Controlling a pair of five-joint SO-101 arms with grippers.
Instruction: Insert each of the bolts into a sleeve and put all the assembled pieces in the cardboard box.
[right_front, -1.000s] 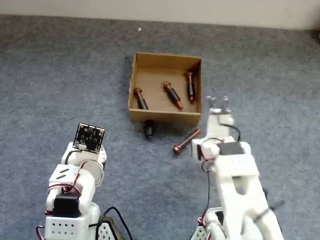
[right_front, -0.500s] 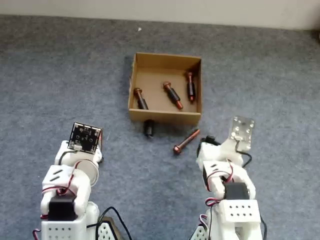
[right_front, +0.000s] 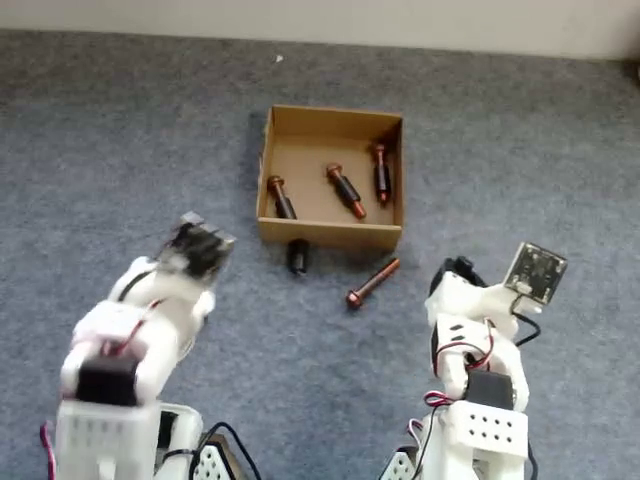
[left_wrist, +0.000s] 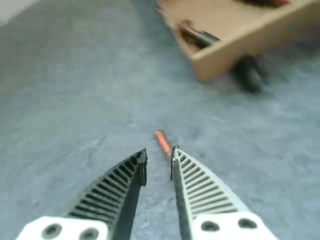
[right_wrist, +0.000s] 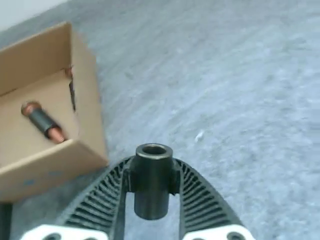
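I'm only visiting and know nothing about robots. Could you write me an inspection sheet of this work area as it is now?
Surface: grey carpet.
Job's things: cardboard box holding three sleeved bolts; loose bolt and spare sleeve on the carpet outside it.
Clutter: nothing seen.
Grippers: left gripper open, empty; right gripper shut on a sleeve.
Cables: red and black wires on both arms.
Surroundings: pale strip beyond the carpet.

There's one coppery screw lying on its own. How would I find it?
Find the open brown cardboard box on the grey carpet. Just outside its near wall a copper-coloured metal bolt lies slanted. Unlike the three bolts in black sleeves inside the box, it is bare.
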